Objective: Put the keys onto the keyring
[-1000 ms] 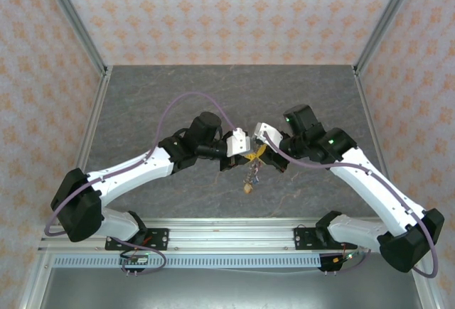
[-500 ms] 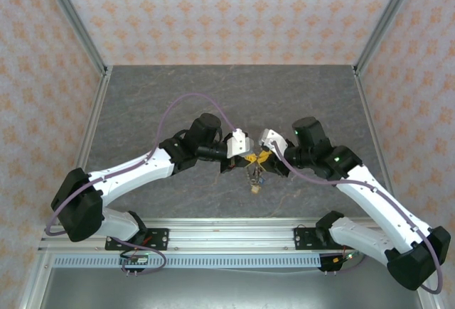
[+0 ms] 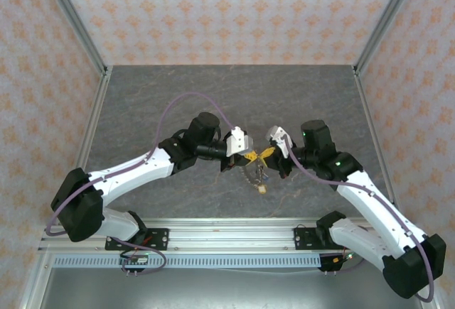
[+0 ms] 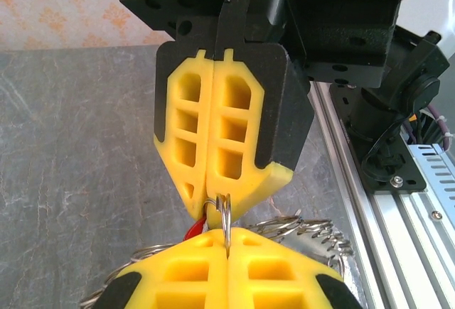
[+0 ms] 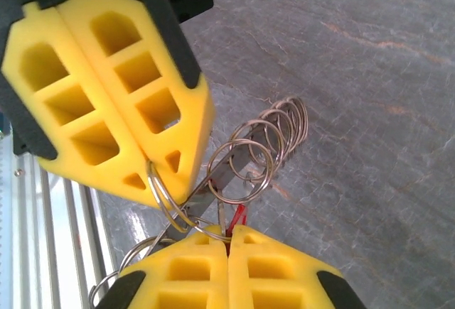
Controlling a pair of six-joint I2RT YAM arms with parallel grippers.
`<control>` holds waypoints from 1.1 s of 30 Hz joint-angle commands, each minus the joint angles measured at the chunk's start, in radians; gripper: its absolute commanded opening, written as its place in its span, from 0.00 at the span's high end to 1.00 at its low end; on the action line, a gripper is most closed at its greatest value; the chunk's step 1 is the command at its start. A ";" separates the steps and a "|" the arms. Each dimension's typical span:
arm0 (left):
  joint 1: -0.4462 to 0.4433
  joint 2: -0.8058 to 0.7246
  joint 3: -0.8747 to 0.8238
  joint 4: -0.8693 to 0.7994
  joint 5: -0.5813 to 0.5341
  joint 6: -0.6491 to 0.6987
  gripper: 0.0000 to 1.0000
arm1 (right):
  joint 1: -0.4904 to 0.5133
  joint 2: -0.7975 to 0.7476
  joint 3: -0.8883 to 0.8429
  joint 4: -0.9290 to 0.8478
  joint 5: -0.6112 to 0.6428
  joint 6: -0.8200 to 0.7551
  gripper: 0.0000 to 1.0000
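Observation:
Above the middle of the table my left gripper point(image 3: 245, 155) and right gripper point(image 3: 266, 155) meet tip to tip, both shut. The keyring point(image 5: 274, 135) is a grey metal ring with a coil-like rim and wire loops. One loop point(image 4: 226, 217) is pinched in my left gripper point(image 4: 229, 236) and runs up to the right gripper's fingers point(image 4: 234, 131). My right gripper point(image 5: 229, 232) is shut on a red key point(image 5: 240, 217) beside that loop, with the left gripper's fingers point(image 5: 114, 89) just above. More keys point(image 3: 260, 178) dangle below the tips, the lowest one yellowish point(image 3: 264, 189).
The grey stone-pattern table top point(image 3: 178, 89) lies below, with metal frame posts at its left point(image 3: 89, 138) and right point(image 3: 370, 124) sides. The aluminium rail point(image 3: 234, 236) carrying both arm bases runs along the near edge, well in front of the grippers.
My right arm has swung its wrist towards the right and nearer. The meeting point of the grippers and the dangling keys shifted slightly right. The left arm barely moved.

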 commanded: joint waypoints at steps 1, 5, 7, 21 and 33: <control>-0.001 -0.023 -0.008 0.098 0.041 -0.016 1.00 | -0.010 0.004 -0.017 0.085 -0.032 0.101 1.00; -0.001 -0.026 -0.016 0.119 0.036 -0.021 1.00 | -0.025 0.021 -0.028 0.105 -0.045 0.204 1.00; -0.001 -0.022 -0.014 0.119 0.040 -0.019 1.00 | -0.027 0.026 -0.030 0.119 -0.055 0.249 1.00; -0.001 -0.034 -0.020 0.112 0.031 0.004 1.00 | -0.045 0.197 0.115 -0.127 -0.184 0.324 1.00; 0.000 -0.036 -0.045 0.112 -0.040 0.026 1.00 | -0.117 0.224 0.192 -0.187 -0.284 0.339 1.00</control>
